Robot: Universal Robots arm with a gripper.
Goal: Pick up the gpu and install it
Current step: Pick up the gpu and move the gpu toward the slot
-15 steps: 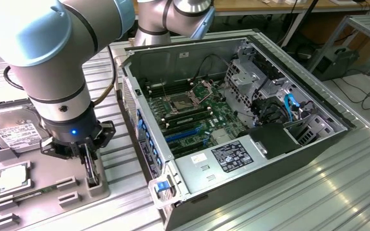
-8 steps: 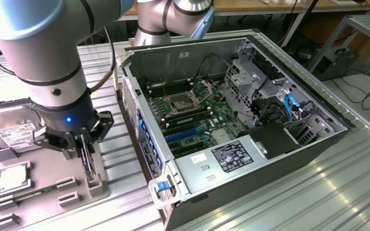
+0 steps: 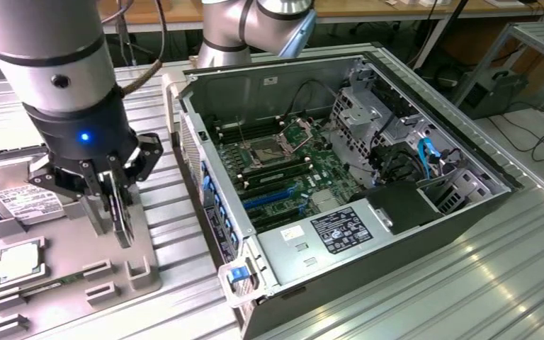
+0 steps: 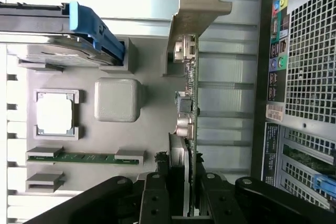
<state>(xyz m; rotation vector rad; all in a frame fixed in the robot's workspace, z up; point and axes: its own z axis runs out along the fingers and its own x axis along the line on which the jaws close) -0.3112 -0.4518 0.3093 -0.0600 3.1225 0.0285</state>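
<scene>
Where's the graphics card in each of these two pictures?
Exterior view: the gpu stands edge-on in the claw, over the grey tray at that view's left.
Wrist view: the gpu runs edge-on between tray and computer case.
Shared landmark: the tray's square silver chip.

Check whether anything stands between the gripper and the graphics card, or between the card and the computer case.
Nothing separates them: the gripper is shut on the graphics card. Toward the computer case, only its near wall stands between the card and the motherboard; the case's upward side is open.
</scene>
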